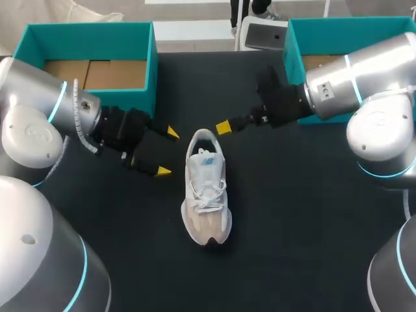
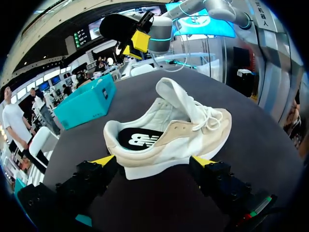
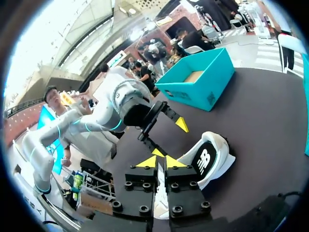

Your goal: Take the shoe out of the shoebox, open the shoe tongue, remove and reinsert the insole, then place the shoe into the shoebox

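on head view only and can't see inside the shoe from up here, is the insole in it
observer: yes, the left wrist view shows a black insole lying in the heel of the shoe.
operator: tongue open yet
observer: the tongue stands lifted upright.
operator: right pincer closed
observer: the right wrist view shows the right pincer with its yellow tips together.

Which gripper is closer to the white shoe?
Left, I think: the left gripper sits low beside the shoe, jaws open; the right gripper hangs higher, near its heel.
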{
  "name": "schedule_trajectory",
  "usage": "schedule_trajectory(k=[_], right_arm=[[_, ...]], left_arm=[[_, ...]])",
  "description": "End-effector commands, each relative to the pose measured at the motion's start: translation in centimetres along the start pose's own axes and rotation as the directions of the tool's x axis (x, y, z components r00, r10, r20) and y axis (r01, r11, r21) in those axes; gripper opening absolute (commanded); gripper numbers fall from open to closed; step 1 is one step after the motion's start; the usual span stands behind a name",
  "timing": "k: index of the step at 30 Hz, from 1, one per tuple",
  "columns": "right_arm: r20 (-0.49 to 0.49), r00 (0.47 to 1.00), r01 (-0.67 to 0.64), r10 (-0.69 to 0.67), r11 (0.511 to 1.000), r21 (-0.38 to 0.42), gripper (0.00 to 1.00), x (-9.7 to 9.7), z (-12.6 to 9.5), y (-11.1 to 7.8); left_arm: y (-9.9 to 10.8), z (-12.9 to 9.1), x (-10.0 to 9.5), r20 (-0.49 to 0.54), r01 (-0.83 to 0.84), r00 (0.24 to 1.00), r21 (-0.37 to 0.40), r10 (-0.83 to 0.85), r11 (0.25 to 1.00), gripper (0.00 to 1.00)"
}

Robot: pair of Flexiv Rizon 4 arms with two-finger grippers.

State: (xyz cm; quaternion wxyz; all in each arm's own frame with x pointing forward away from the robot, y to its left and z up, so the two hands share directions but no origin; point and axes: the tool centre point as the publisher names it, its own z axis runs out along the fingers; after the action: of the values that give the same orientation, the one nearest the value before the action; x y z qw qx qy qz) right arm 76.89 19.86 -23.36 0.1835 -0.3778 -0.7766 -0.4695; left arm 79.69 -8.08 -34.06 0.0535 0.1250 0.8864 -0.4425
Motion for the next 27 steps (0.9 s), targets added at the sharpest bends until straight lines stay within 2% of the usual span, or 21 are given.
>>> schedule_trajectory(k=[1,4,6,11,14,20,23,24,25,27], right_arm=[[0.112,0.993,-0.026,0.026,1.000,-0.008,0.00,0.1,0.3,0.1],[0.209,0.973,-0.105,0.102,0.994,0.002,0.00,0.0,0.6,-0.1],[0.262,0.952,-0.176,0.156,0.983,0.054,0.00,-0.1,1.0,-0.3],[0.262,0.952,-0.176,0.156,0.983,0.054,0.00,-0.1,1.0,-0.3],[0.262,0.952,-0.176,0.156,0.983,0.054,0.00,-0.1,1.0,-0.3],[0.262,0.952,-0.176,0.156,0.983,0.054,0.00,-0.1,1.0,-0.3],[0.346,0.920,-0.193,0.182,0.981,-0.002,0.00,-0.5,1.4,-0.5],[0.413,0.888,-0.217,0.203,0.976,-0.013,0.00,-0.7,1.7,-0.7],[0.429,0.880,-0.219,0.204,0.976,-0.015,0.00,-0.8,1.8,-0.8],[0.520,0.824,-0.229,0.225,0.972,-0.057,0.00,-1.1,2.1,-1.2]], left_arm=[[-0.4,-3.1,-0.1,-0.016,-0.031,0.999,-0.025,0.031,0.999,1.00],[-0.7,-4.9,-0.3,-0.041,-0.039,0.998,0.005,0.039,0.999,1.00],[-0.8,-6.1,-0.5,-0.052,-0.057,0.997,0.028,0.058,0.998,1.00],[-1.2,-9.0,-1.1,-0.050,-0.105,0.993,0.042,0.107,0.994,1.00],[-1.7,-11.2,-1.6,-0.076,-0.138,0.987,0.084,0.144,0.987,1.00],[-2.7,-14.2,-2.0,-0.067,-0.188,0.979,0.086,0.194,0.978,1.00],[-3.1,-15.5,-2.1,-0.045,-0.195,0.979,0.084,0.199,0.977,1.00],[-3.3,-16.0,-2.0,-0.050,-0.201,0.977,0.086,0.205,0.976,1.00],[-3.3,-16.1,-2.0,-0.046,-0.205,0.977,0.080,0.209,0.975,1.00],[-3.5,-16.5,-2.1,-0.049,-0.192,0.979,0.080,0.197,0.978,1.00]])
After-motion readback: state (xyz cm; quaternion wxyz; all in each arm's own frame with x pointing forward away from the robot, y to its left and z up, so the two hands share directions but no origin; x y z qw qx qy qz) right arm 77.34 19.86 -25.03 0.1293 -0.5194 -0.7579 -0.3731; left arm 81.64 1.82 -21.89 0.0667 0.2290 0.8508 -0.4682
